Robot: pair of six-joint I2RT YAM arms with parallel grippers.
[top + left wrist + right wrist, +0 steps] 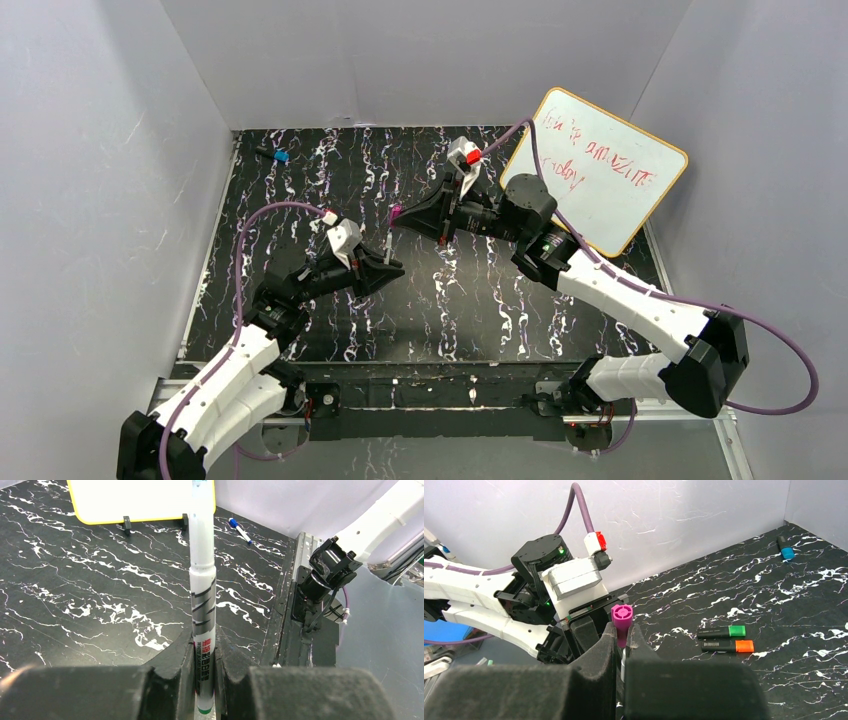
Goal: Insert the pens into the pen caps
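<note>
My left gripper is shut on the white pen, which stands up between its fingers and runs out of the top of the left wrist view. My right gripper is shut on the purple cap. A white tube, the pen's end, shows directly below the cap between the fingers; I cannot tell how far it sits inside. Two black markers lie side by side on the table, one with a green end and one with an orange end.
A yellow-framed whiteboard leans at the back right. A blue-capped marker lies at the back left. Another blue-capped pen lies near the whiteboard's foot. White walls enclose the black marbled table.
</note>
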